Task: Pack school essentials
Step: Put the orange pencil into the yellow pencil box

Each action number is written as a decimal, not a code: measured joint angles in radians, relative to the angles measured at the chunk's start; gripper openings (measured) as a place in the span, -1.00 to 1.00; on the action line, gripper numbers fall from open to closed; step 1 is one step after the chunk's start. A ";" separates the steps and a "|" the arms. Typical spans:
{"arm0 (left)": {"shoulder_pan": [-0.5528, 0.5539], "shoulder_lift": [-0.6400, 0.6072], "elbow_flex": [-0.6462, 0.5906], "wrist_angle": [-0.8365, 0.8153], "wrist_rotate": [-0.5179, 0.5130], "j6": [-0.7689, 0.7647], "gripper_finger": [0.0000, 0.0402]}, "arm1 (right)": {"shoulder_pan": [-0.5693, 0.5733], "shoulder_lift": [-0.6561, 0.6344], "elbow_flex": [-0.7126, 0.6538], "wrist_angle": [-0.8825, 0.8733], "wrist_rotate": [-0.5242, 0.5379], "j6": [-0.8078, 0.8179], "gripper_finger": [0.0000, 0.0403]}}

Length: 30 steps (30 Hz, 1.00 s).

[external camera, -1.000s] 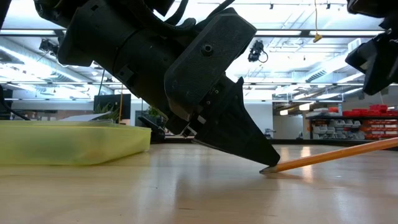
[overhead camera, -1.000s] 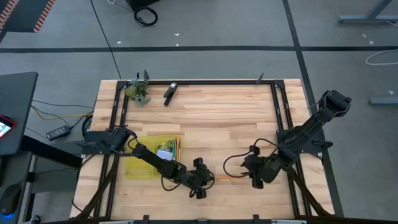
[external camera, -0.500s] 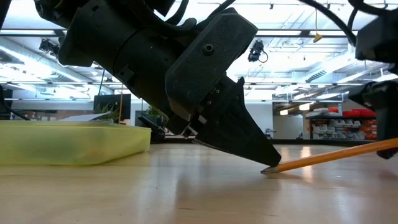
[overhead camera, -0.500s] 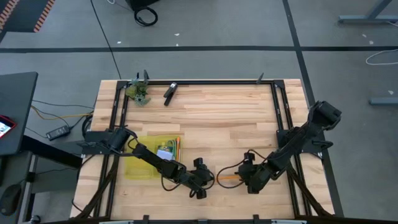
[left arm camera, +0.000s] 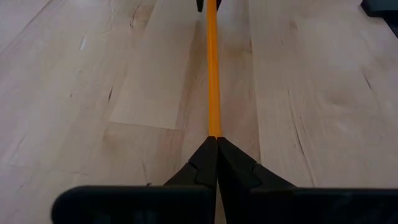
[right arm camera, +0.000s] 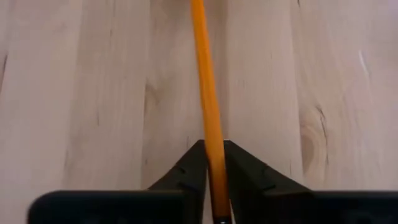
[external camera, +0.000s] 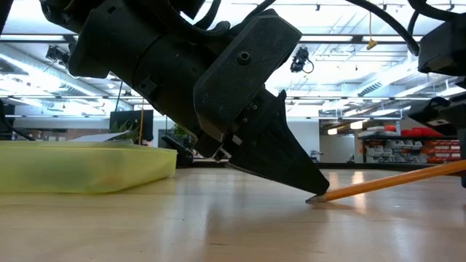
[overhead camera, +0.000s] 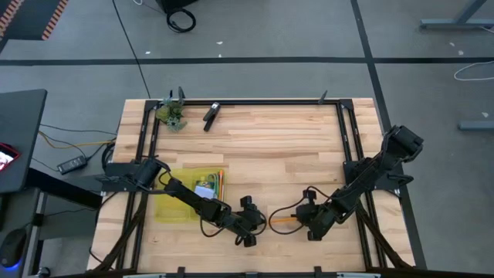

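The left gripper (left arm camera: 216, 144) is down at the front edge of the table (overhead camera: 262, 147), fingers pinched together on one tip of an orange pencil (left arm camera: 212, 68). In the low view the left gripper's (external camera: 309, 191) dark wedge touches the wood right where the pencil's (external camera: 393, 183) end meets it, and the pencil rises from there at a shallow tilt. At the other end the right gripper (right arm camera: 213, 163) has its two fingers clamped on the pencil's (right arm camera: 205, 81) shaft, so both arms grip the same pencil.

From above, the left gripper (overhead camera: 258, 222) sits at about 6 o'clock on the tabletop, the right gripper (overhead camera: 299, 221) just toward 3 o'clock from it, with the short visible stretch of pencil (overhead camera: 282, 221) bridging the two. Out at roughly 8 o'clock lies the yellow tray (overhead camera: 166, 208), touching the table, with small stationery (overhead camera: 210, 185) inside it; what each piece is cannot be made out. The left arm reaches across above that tray. Up at 11 o'clock, well apart from the action, sit a green leafy clump (overhead camera: 173, 114) and, just beside it, a black oblong tool (overhead camera: 210, 115).
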 joint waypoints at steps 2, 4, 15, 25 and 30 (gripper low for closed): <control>0.000 0.000 0.000 0.000 0.000 0.000 -0.93 | 0.000 0.000 0.000 0.000 -0.004 0.000 -0.79; 0.000 0.000 0.000 0.000 0.000 0.000 -0.93 | 0.000 0.000 0.000 0.003 -0.013 -0.003 -0.84; 0.005 -0.024 -0.006 0.006 0.016 -0.014 -0.53 | 0.000 -0.001 0.001 -0.005 -0.016 0.015 -0.84; 0.008 -0.027 -0.003 0.043 0.003 -0.017 -0.04 | 0.000 -0.001 0.001 -0.001 -0.011 0.016 -0.84; 0.018 -0.027 -0.002 0.061 -0.010 -0.012 0.01 | -0.003 -0.001 0.001 0.000 -0.010 0.016 -0.84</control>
